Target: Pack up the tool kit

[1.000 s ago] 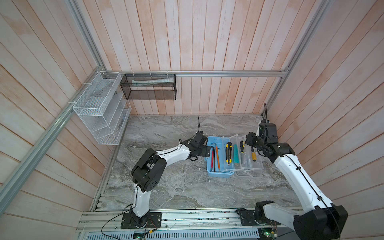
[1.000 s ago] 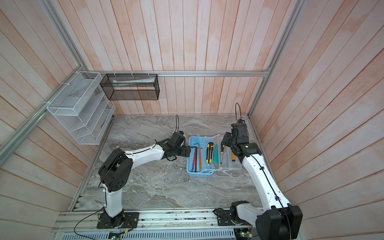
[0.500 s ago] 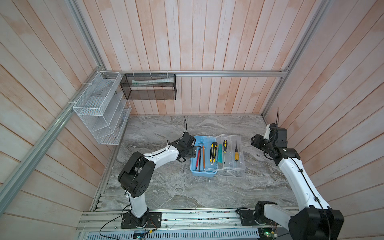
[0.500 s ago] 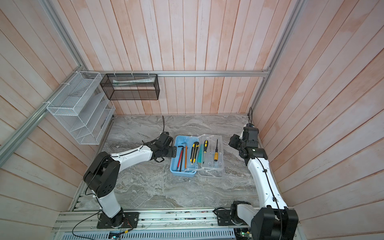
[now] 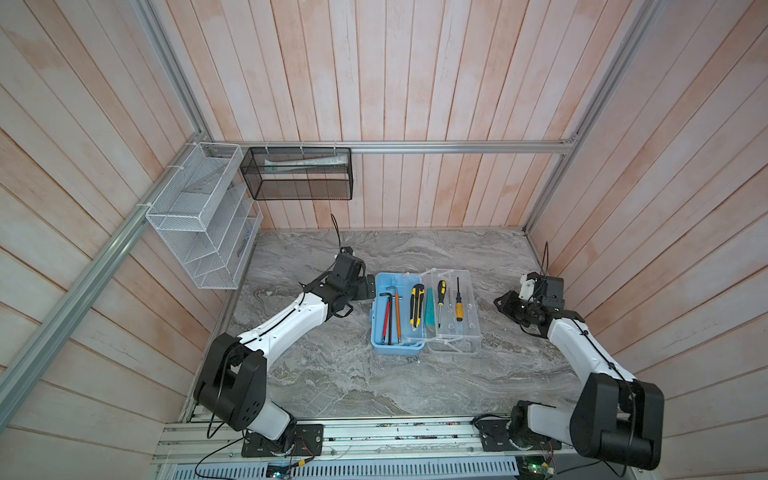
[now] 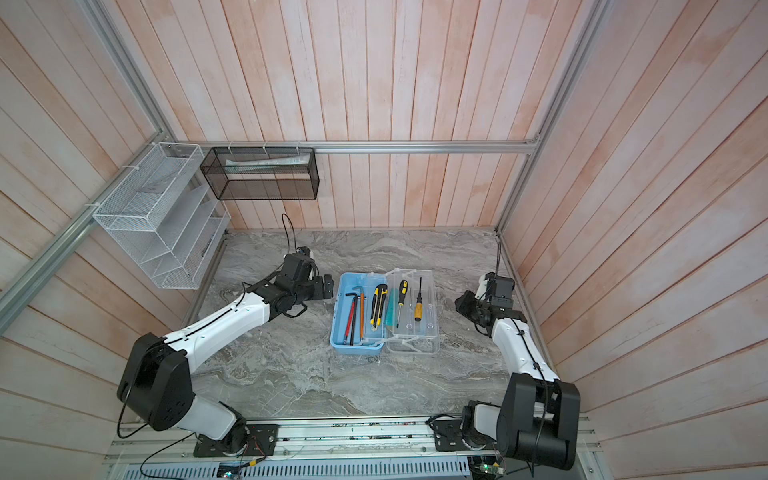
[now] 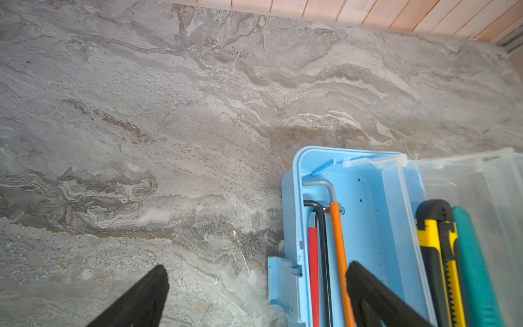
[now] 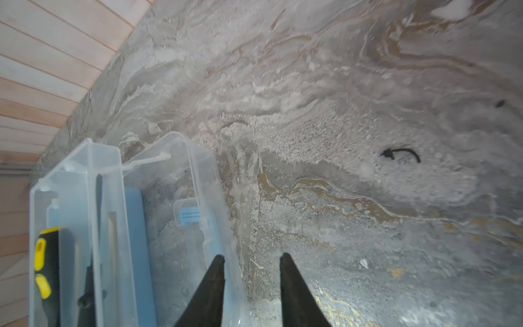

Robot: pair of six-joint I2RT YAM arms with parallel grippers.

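Beside the tool kit (image 5: pixel 399 350), left hand (image 7: pixel 257 269) gapes; right hand (image 8: pixel 252 257) slightly parted; screwdriver (image 8: pixel 42 269) cropped.

tool kit (image 5: pixel 397 350) on table (image 5: pixel 332 374), tools (image 5: pixel 417 305) inside, rack (image 5: pixel 199 220) on left wall

The left arm (image 5: pixel 291 324) stretches forward from its base, white forearm low and nearly level, wrist turned so the left pincer (image 7: pixel 257 267) points toward the right pincer (image 8: pixel 252 256). Its jaws stand wide apart with nothing between them. The right arm (image 5: pixel 582 349) is folded at the elbow, forearm reaching forward, wrist bent inward. The right pincer's fingers (image 8: pixel 209 294) stand a narrow gap apart, empty. The two pincers are well apart.
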